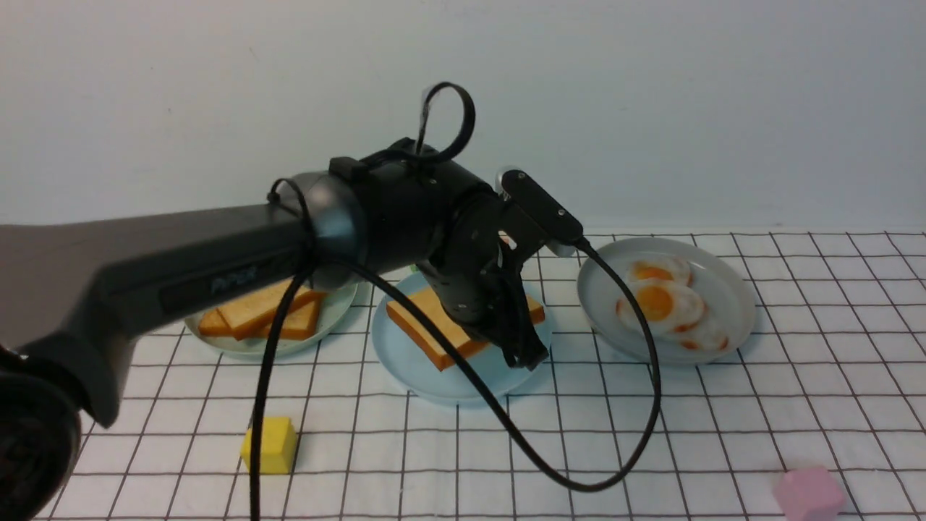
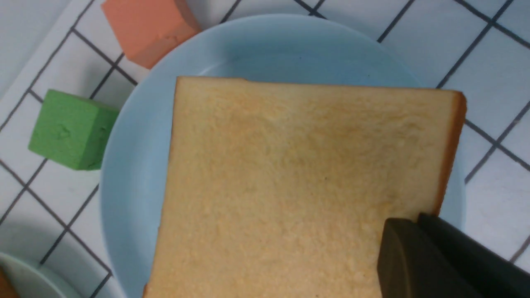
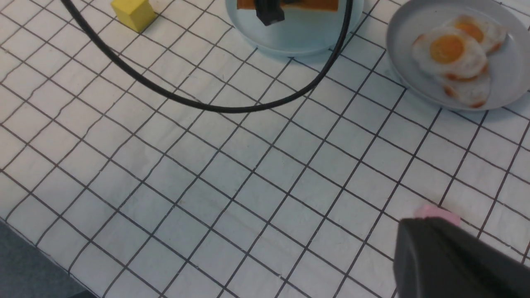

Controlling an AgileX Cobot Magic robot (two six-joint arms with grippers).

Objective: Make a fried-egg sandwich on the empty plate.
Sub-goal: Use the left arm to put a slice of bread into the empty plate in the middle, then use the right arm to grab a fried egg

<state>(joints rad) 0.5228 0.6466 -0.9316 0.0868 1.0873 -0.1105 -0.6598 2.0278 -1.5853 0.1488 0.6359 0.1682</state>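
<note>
Golden-brown square toast slice (image 2: 290, 186) lies on the round light blue plastic plate (image 1: 412, 365), directly beneath the left claw (image 1: 528, 357), whose jaws are pressed together at its corner. Right of the claw, white fried eggs (image 1: 662, 302) sit on a grey plate (image 1: 732, 289); egg and top slice look yet to be added.

Light's soft and even, looks like it comes from above, kinda flat and greyish on the wall (image 1: 651, 87), so the light blue plate (image 1: 405, 354) only drops a faint fuzzy shadow on the checked cloth (image 1: 723, 434) and the left arm (image 1: 181, 268) gets one dull sheen at its elbow. That arm turns to mush nearest the front camera (far left is just a dark blur). Wrist views are crisp on the cloth and toast (image 2: 290, 186), though the dark fingers (image 2: 434, 260) close to each lens are soft.
</note>
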